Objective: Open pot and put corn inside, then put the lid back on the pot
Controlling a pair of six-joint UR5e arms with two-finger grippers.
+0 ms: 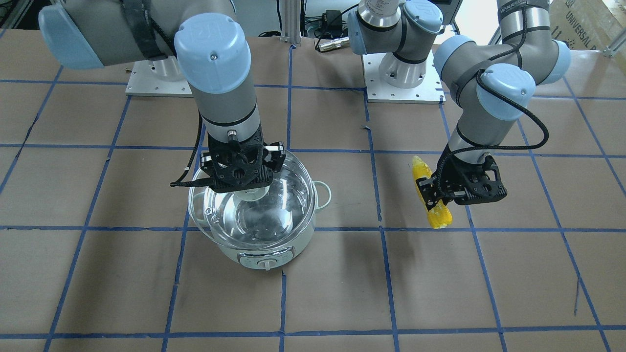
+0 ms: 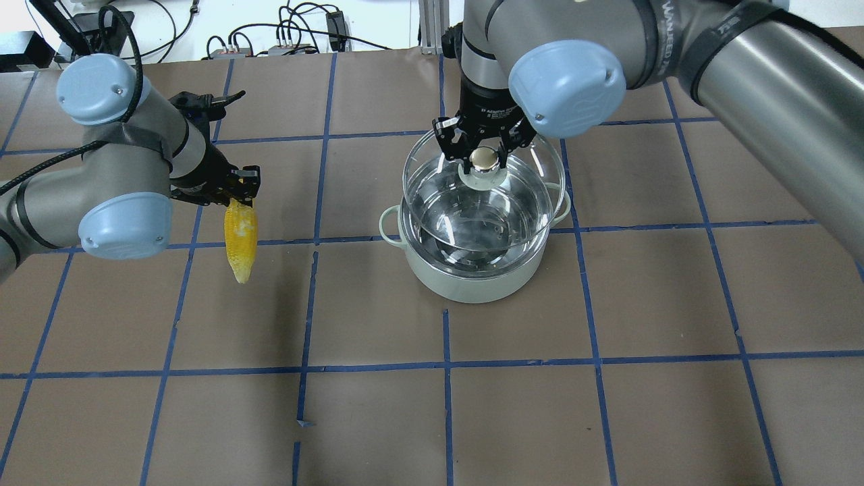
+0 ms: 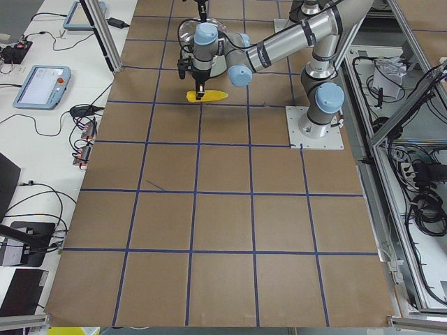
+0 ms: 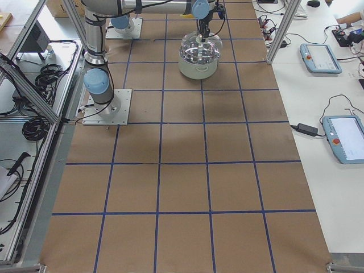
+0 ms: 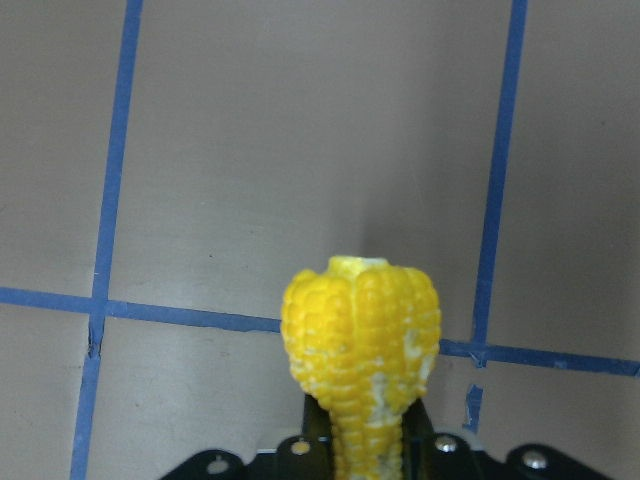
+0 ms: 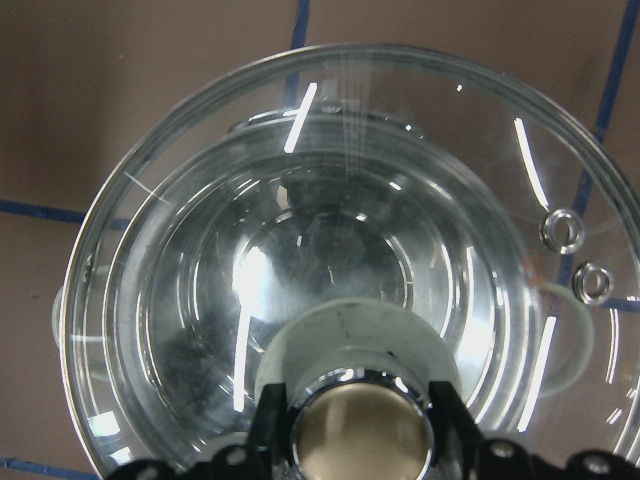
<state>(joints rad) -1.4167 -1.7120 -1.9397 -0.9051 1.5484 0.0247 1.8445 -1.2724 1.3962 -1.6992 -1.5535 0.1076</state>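
You've got silver-grey tubular arms, left arm (image 1: pixel 535 22) and right arm (image 1: pixel 227 105). Pale blue joint caps (image 1: pixel 210 51), one screw each. Black braided cable (image 1: pixel 545 132) on left, black strap (image 1: pixel 139 27) on right. Black left end effector (image 2: pixel 239 197), right end effector (image 2: pixel 484 160). White bolted base plates (image 1: pixel 406 96).

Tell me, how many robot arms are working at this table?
2. The left gripper holds the corn; the right gripper holds the lid above the pot.

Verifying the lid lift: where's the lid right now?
In the overhead view the lid is right of centre, gripped by its knob in the right end effector and held just above the pot, far from the left arm.
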